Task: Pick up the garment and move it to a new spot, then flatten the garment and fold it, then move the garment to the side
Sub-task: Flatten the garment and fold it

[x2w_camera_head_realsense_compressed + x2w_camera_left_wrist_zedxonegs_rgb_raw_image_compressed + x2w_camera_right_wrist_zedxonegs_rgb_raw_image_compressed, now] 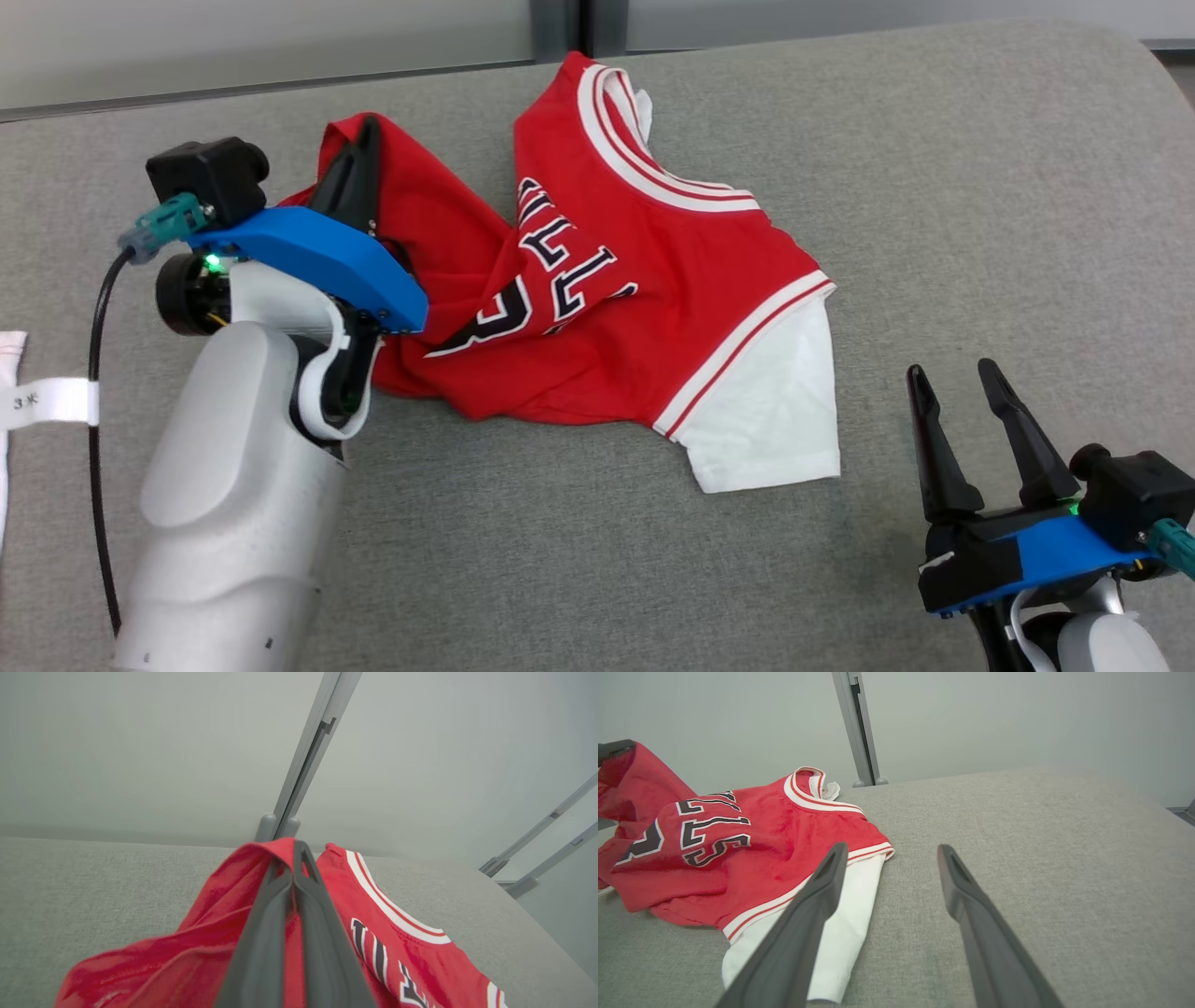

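Observation:
The garment [644,289] is a red jersey with white-and-red trim, black lettering and a white sleeve, lying crumpled on the grey cushion. My left gripper [366,131] is shut on a raised fold of its red fabric at the garment's left end; in the left wrist view the two fingers are pressed together on the garment [219,933] at the left gripper [299,845]. My right gripper [952,373] stands open near the front right, a little right of the white sleeve. In the right wrist view the right gripper [889,851] is spread wide above the cushion beside the garment [738,849].
The grey cushioned surface [980,187] stretches to the right and front of the jersey. A white cloth piece with a label [19,397] lies at the left edge. A pale wall with a grey vertical post [558,26] runs behind the cushion.

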You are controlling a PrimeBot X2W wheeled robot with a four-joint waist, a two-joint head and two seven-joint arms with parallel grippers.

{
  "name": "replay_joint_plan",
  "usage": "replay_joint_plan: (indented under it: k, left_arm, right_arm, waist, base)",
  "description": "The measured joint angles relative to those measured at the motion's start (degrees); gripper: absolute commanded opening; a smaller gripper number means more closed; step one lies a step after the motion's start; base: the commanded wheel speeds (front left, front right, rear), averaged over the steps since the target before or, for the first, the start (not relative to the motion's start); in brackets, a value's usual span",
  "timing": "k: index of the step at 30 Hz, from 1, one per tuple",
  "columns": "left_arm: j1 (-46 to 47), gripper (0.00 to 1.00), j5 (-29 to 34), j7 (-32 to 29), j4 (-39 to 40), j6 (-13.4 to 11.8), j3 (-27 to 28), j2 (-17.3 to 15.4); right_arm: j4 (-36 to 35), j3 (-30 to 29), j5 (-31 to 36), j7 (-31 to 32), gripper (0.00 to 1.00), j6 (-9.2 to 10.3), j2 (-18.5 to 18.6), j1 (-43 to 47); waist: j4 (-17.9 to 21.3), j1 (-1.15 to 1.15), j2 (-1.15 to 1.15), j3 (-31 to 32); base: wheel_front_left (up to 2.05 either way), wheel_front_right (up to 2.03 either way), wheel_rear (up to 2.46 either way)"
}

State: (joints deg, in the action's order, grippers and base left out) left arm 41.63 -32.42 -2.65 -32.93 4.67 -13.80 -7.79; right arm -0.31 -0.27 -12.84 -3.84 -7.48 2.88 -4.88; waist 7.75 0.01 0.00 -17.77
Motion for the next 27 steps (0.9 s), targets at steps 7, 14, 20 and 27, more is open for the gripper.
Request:
replay_joint_plan:
  k: [7,14,20,27]
  left_arm:
    - [-8.1,0.00,-3.7,0.4,15.7,0.6,-2.7,3.2]
    - [-19.6,0.00,-6.4,-5.0,36.0,-3.5,-6.9,4.0]
    - [-25.5,0.00,-6.4,-10.1,49.8,-7.1,-9.7,3.5]
    - [-24.5,0.00,-6.7,-13.2,53.0,-8.9,-9.0,2.7]
  right_arm:
    - [-0.5,-1.2,0.7,0.7,1.00,0.00,0.0,0.0]
    - [-1.0,-2.1,0.8,1.5,1.00,0.00,0.0,0.7]
    - [-1.1,-2.1,0.2,1.7,1.00,0.00,0.0,1.2]
    - [-0.9,-2.1,-0.5,1.3,1.00,0.00,0.0,1.5]
  waist:
    - [-4.3,0.00,0.00,1.9]
    - [-8.3,-0.01,0.00,5.2]
    - [-9.1,-0.01,0.00,6.6]
    - [-7.4,-0.01,0.00,5.8]
  base:
    - [0.00,0.00,0.00]
    - [0.00,0.00,0.00]
    - [0.00,0.00,0.00]
    - [0.00,0.00,0.00]
